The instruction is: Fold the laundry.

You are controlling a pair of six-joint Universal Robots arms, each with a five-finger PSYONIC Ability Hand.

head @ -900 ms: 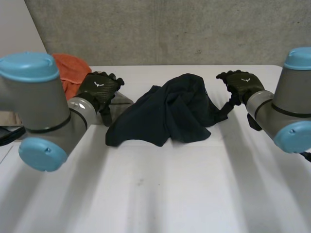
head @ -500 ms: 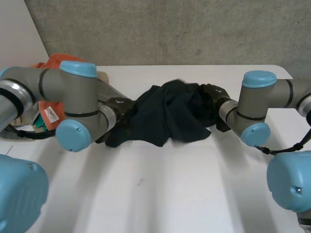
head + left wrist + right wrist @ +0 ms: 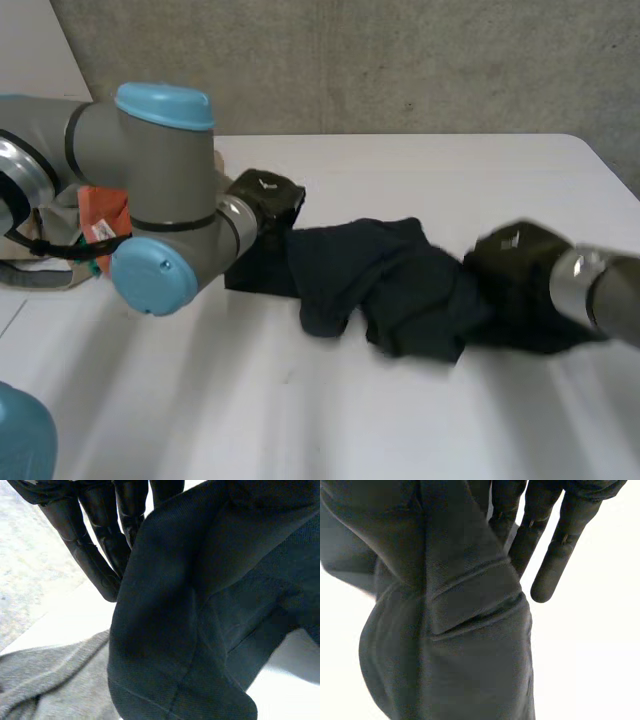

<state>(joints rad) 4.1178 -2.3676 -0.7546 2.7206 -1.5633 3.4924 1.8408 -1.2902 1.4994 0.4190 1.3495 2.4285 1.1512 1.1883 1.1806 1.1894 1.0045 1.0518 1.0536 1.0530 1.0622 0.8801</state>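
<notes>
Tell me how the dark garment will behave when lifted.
Probably floppy: the dark garment lies in creased folds on the table. Likely light: the fabric looks thin. Probably not slippery, given its matte weave.

Counted one dark garment, two hands (left hand, right hand), one table, one orange cloth.

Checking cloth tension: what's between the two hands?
In the head view the dark cloth fills the whole gap, running crumpled, not taut, along the table from the left hand to the right hand.
</notes>
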